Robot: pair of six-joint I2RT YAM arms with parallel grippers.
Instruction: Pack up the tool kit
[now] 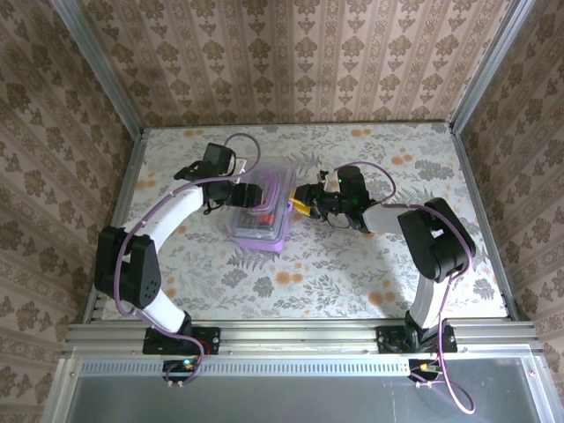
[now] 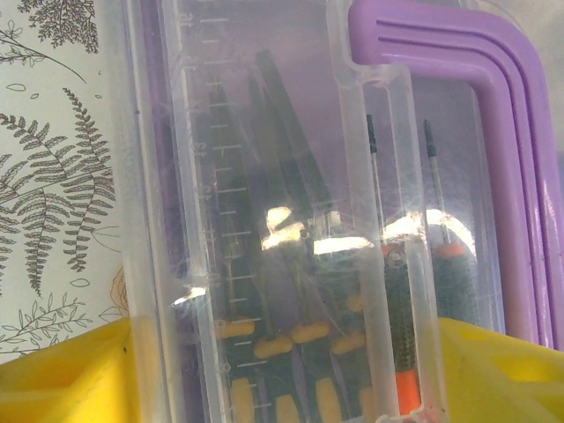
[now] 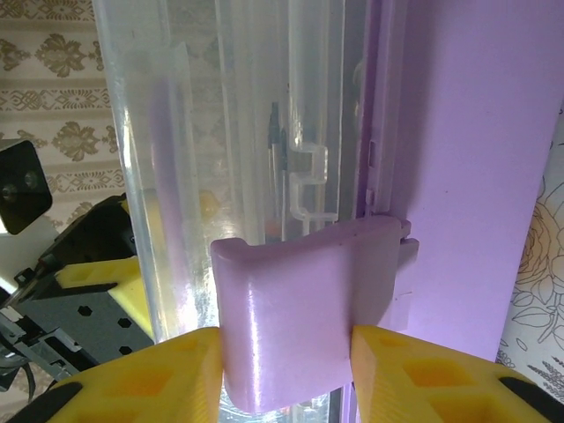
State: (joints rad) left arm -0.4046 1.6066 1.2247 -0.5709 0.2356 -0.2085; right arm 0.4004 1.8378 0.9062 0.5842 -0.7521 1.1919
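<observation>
Tool case sits mid-table and looks light, stiff and kinda slick, so the purple latch on its edge seems the sane spot to grab, and the right gripper is pinched on it. Meanwhile the left gripper clamps across the clear lid to brace it; open table all round, walls well off.

The top camera sits high behind both arms and looks down on the whole counter. Each wrist camera rides on an arm and looks forward, very close to the clear box. All three views share that box.
</observation>
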